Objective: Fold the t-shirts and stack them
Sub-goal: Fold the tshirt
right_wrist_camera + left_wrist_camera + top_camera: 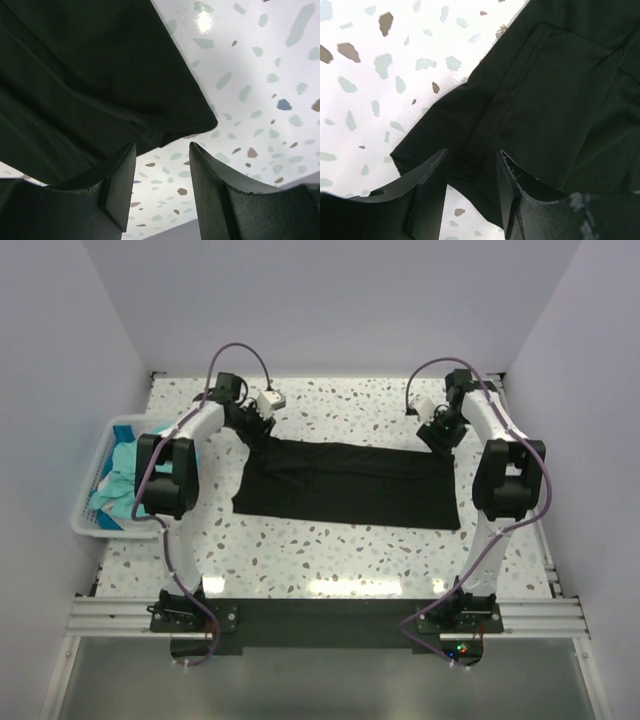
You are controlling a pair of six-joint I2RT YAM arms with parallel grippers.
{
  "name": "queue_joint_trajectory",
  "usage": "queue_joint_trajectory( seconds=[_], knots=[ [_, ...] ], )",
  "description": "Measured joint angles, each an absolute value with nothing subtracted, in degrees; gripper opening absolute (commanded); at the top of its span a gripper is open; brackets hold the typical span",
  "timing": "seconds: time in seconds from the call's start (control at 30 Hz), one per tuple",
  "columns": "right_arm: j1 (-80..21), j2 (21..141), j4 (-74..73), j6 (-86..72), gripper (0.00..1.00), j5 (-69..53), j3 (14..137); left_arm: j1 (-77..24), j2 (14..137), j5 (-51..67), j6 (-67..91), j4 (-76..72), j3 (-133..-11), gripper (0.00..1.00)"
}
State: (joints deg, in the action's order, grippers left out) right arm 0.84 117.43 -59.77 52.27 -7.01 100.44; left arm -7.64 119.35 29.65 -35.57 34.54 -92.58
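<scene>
A plain black t-shirt lies folded into a wide flat band across the middle of the speckled table. My left gripper is at its far left corner, open, with the cloth edge between and just beyond the fingers, not held. My right gripper is at the far right corner, open and empty, the shirt's corner just ahead of its fingers. Teal t-shirts lie crumpled in the white basket at the left.
The white slatted basket hangs off the table's left edge beside the left arm. Walls close in behind and on both sides. Bare speckled tabletop lies in front of the black shirt.
</scene>
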Motion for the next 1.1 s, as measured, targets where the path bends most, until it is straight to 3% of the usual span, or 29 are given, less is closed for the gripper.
queue_joint_trajectory(
  seconds=[0.37, 0.5, 0.6, 0.67, 0.83, 1.1],
  knots=[
    [0.7, 119.9, -60.5, 49.9, 0.5, -5.0, 99.4, -8.7, 124.1, 27.0, -35.1, 36.2, -95.6, 0.44],
    [0.7, 119.9, -60.4, 49.9, 0.49, -4.5, 99.3, -9.6, 124.9, 26.0, -35.0, 36.8, -95.8, 0.19],
    [0.7, 119.9, -60.4, 50.0, 0.48, -4.0, 98.9, -10.2, 124.9, 25.8, -35.1, 37.5, -95.9, 0.05],
    [0.7, 119.9, -60.4, 50.0, 0.48, -4.0, 98.5, -10.3, 124.9, 25.9, -35.4, 37.9, -95.9, 0.0],
    [0.7, 119.9, -60.4, 50.2, 0.45, -4.0, 97.8, -10.3, 122.1, 26.9, -36.2, 38.5, -93.8, 0.0],
    [0.7, 119.8, -60.3, 50.8, 0.43, -4.0, 95.5, -11.1, 107.3, 28.7, -42.2, 38.5, -82.6, 0.0]
  ],
)
